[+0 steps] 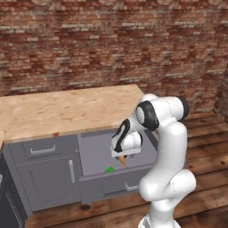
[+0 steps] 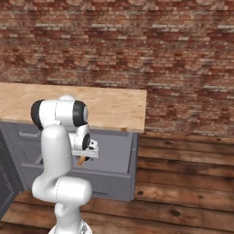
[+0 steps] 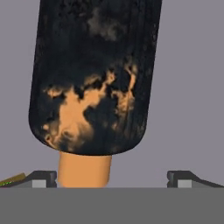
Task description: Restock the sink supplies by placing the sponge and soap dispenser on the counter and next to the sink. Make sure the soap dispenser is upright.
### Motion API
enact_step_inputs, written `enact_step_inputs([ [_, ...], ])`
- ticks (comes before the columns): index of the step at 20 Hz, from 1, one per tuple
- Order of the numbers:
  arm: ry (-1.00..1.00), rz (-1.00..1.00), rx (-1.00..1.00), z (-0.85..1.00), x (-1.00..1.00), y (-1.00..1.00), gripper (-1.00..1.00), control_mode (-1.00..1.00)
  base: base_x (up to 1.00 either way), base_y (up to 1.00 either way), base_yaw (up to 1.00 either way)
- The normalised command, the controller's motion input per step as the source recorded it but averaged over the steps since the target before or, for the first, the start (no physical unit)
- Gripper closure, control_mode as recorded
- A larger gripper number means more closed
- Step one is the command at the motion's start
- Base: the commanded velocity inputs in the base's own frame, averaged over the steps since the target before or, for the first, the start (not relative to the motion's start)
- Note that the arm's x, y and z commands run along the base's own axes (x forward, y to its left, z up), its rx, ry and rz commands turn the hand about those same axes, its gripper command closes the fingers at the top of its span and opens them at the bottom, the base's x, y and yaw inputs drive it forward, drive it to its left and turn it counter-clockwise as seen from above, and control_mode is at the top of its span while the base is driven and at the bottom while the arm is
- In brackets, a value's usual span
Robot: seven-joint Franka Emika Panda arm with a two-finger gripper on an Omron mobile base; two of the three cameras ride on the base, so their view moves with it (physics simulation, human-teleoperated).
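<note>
One sponge [image 1: 108, 169], one soap dispenser [image 3: 94, 87] and one gripper [image 1: 123, 156] are in sight, along with one open drawer [image 1: 95, 153] under the counter [image 1: 67, 111].

In the hand view the soap dispenser looms right in front of the gripper, its black mottled body running toward 12 o'clock and its orange-brown neck pointing to 6 o'clock, just inside the left fingertip [image 3: 43, 178]. The right fingertip [image 3: 181, 178] stands well apart from it, so the jaws are spread wide with the bottle between them, not clamped.

In the left base view the sponge lies on the drawer floor at about 8 o'clock from the gripper, near it.

The arm is folded, elbow high, with the hand pointing down into the drawer.
</note>
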Motion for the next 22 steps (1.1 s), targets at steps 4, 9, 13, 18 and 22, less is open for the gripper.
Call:
enact_step_inputs([
  [4, 0.00, 0.00, 0.00, -0.07, 0.04, 0.01, -1.00, -1.00, 0.00, 0.00, 0.00],
  [9, 0.00, 0.00, 0.00, -0.13, 0.05, 0.08, -1.00, -1.00, 0.00, 0.00, 0.00],
  [13, 0.00, 0.00, 0.00, -0.18, 0.00, 0.14, -1.00, -1.00, 0.00, 0.00, 0.00],
  [18, 0.00, 0.00, 0.00, -0.28, 0.00, 0.14, -1.00, -1.00, 0.00, 0.00, 0.00],
  [22, 0.02, 0.00, 0.00, -0.26, 0.00, 0.14, 1.00, -1.00, 0.00, 0.00, 0.00],
])
